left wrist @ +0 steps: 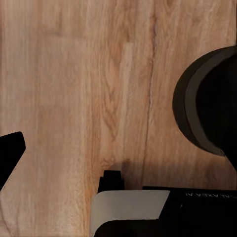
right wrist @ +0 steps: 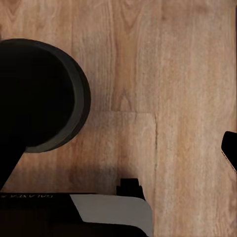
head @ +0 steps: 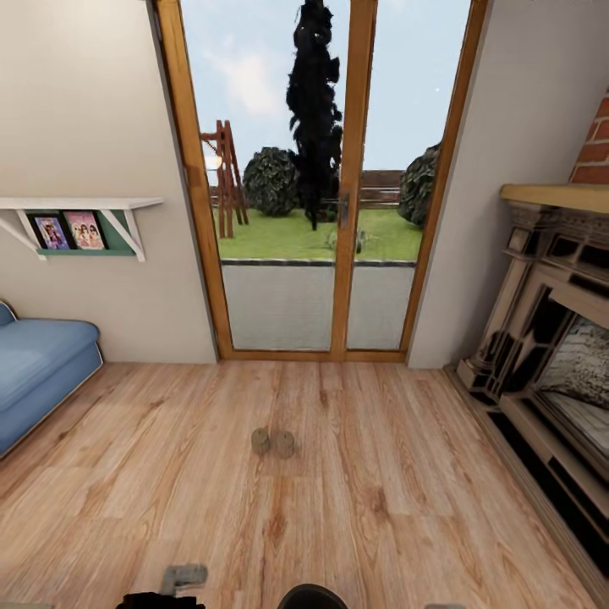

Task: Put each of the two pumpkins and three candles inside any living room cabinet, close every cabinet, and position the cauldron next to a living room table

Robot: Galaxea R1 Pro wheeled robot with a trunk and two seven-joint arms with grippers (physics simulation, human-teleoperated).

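blue sofa [head: 34, 372], wall shelf [head: 80, 205], glass doors [head: 313, 182], fireplace [head: 554, 338].

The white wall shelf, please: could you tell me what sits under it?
Under the white wall shelf, a green ledge holds two picture cards; their lower edges are hidden behind its lip.

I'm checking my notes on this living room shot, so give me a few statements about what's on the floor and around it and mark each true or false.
1. Two short brown candles stand side by side on the wood floor. True.
2. The candles sit on the blue sofa. False: they are on the floor, well clear of the sofa.
3. A fireplace is along the right wall. True.
4. The wall shelf is above the fireplace. False: it hangs on the left wall, above the sofa.
5. The glass door looks out on a lawn with trees. True.
6. A pumpkin lies beside the candles. False: the floor beside them is bare wood.
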